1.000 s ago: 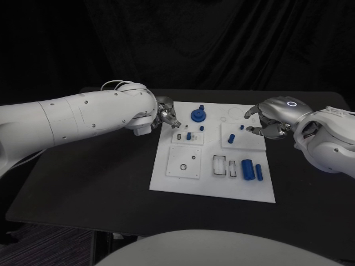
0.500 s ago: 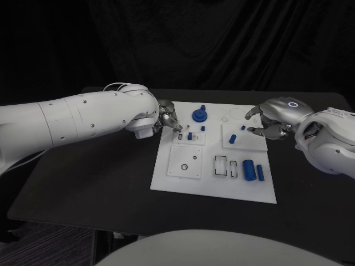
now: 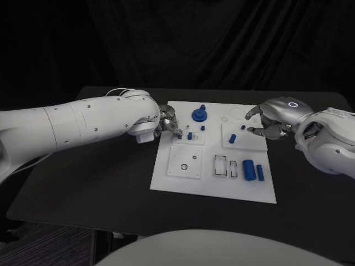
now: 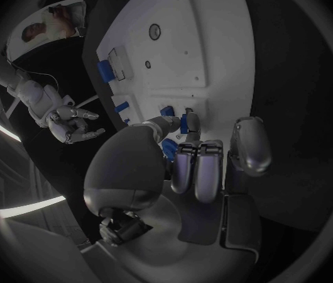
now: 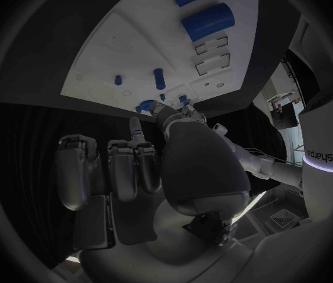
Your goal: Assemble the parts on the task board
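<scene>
black table (image 3: 97, 183), dark curtain (image 3: 226, 44) behind.

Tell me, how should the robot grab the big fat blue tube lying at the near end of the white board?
Probably across its round sides, coming straight down from above. The big blue cylinder lies flat on the task board, lengthwise toward the robot, so its curved flanks are free. A thinner blue rod lies close on one side, so fingers need care there.
</scene>
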